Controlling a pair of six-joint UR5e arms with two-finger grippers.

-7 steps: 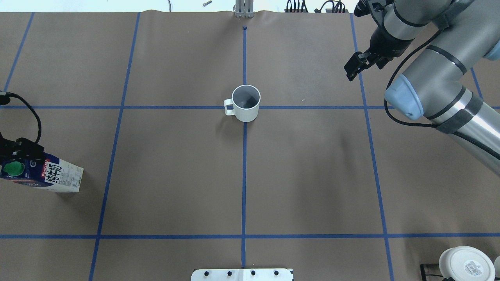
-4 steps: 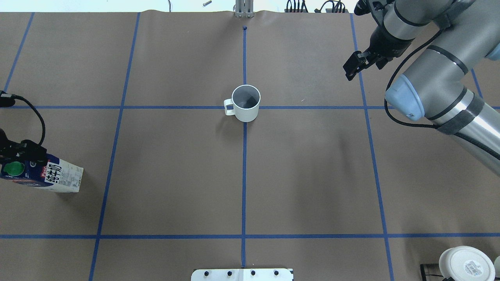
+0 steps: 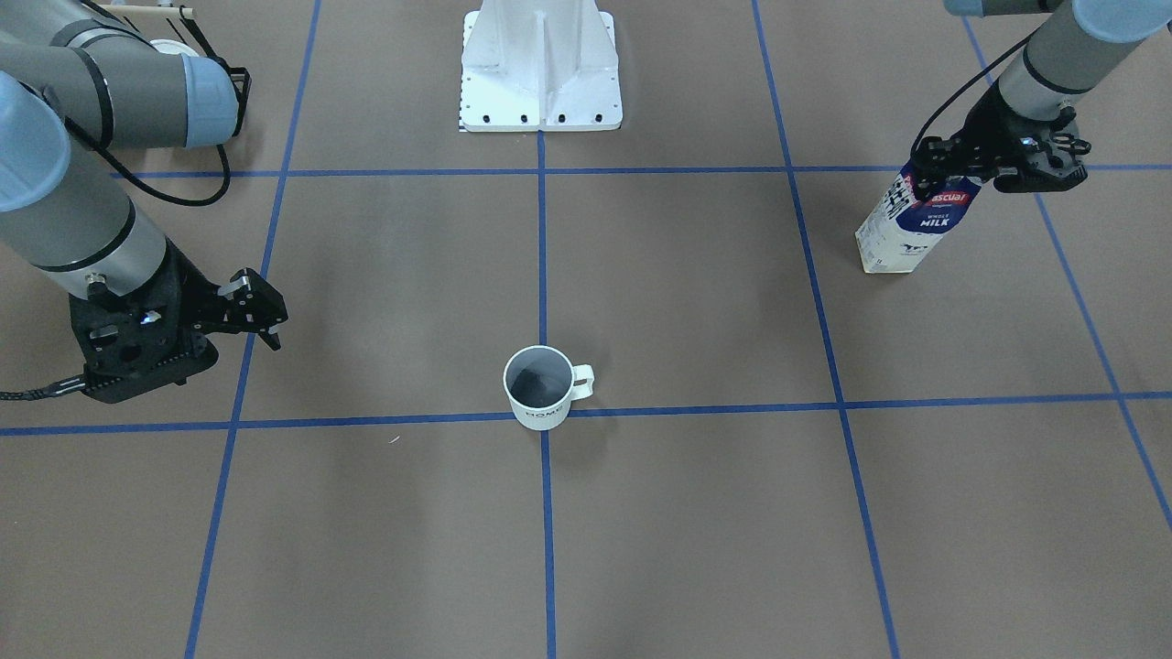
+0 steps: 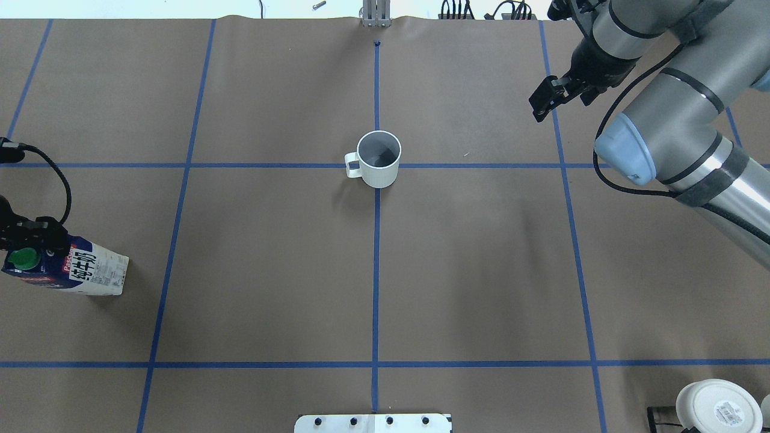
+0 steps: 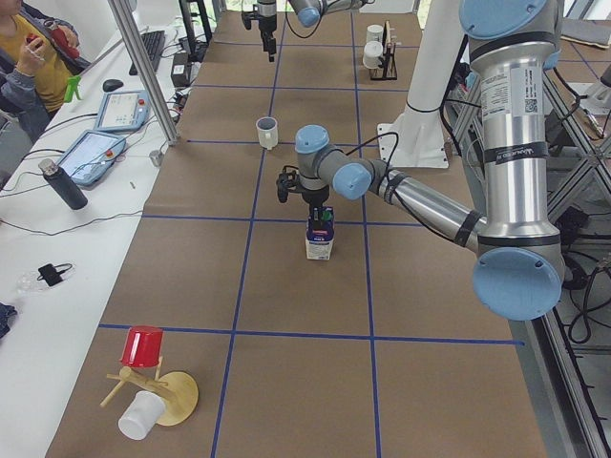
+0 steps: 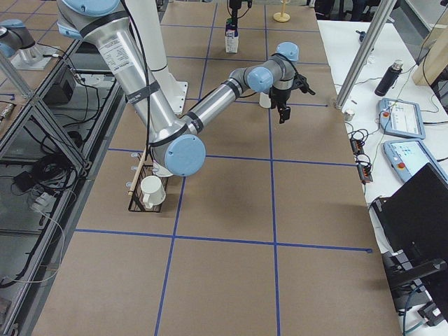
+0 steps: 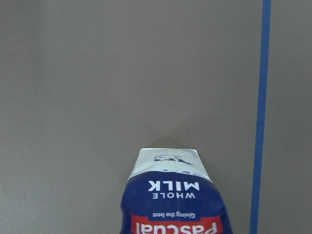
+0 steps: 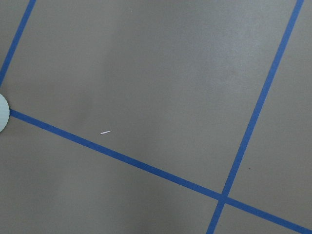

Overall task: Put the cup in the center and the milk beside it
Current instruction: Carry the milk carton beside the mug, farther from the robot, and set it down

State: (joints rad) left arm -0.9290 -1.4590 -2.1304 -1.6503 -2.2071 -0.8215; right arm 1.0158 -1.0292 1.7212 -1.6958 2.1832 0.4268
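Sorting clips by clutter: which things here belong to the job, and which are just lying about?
Job: small white HOME mug with loop handle; tall blue-and-white milk carton with green cap.
Lying about: plain white upturned cup; red cup on wooden stand; black bottle on side table.

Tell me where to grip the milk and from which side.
I'd grip the milk across its flat sides just below the gable, coming from above: it stands upright, tall and narrow, and the left gripper hangs right at its top.
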